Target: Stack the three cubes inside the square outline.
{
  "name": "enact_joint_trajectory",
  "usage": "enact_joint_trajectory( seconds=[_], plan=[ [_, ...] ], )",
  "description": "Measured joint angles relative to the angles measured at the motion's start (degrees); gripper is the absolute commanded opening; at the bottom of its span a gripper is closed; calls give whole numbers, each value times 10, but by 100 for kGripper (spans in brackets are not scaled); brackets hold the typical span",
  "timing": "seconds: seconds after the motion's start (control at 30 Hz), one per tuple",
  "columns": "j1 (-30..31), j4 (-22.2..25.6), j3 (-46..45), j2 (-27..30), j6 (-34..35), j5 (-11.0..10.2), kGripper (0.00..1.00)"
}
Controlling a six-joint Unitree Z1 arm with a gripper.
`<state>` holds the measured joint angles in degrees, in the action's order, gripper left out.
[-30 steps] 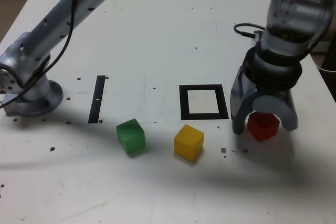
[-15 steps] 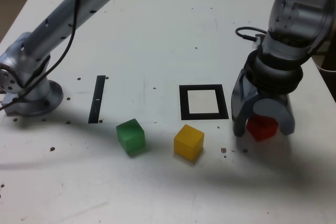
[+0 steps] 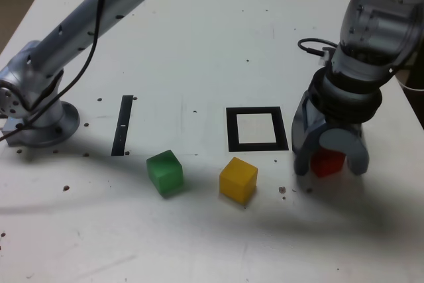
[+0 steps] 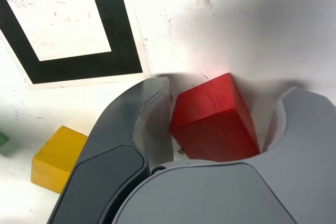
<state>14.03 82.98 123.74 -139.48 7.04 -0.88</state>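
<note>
The red cube (image 3: 327, 162) rests on the white table at the exterior view's right, just right of the square outline (image 3: 257, 145). My gripper (image 3: 329, 167) is lowered over it, open, with one finger on each side. In the wrist view the red cube (image 4: 215, 119) sits between the fingers of the gripper (image 4: 228, 90); one finger touches it and a narrow gap shows at the other. The yellow cube (image 3: 238, 179) lies in front of the outline and the green cube (image 3: 164, 172) further to the exterior view's left. The wrist view also shows the outline (image 4: 113, 35) and the yellow cube (image 4: 55, 158).
A thin black strip (image 3: 123, 124) lies flat at the exterior view's left, near the arm's base (image 3: 40, 120). The arm's links span the back of the table. The table's right edge (image 3: 414, 107) is close behind the gripper.
The gripper's fingers have drawn closer together around the red cube, and the gripper sits slightly lower. The cubes have stayed where they were.
</note>
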Motion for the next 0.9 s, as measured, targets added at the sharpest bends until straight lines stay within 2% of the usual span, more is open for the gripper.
enact_joint_trajectory(
  seconds=[0.27, 0.5, 0.67, 0.9],
  plan=[
    [0, 0, 4, -1, 0, 1, 65],
    [0, 0, 7, -2, 0, 0, 60],
    [0, 2, 8, -2, 0, 0, 60],
    [0, 3, 8, -2, 0, 2, 54]
  ],
)
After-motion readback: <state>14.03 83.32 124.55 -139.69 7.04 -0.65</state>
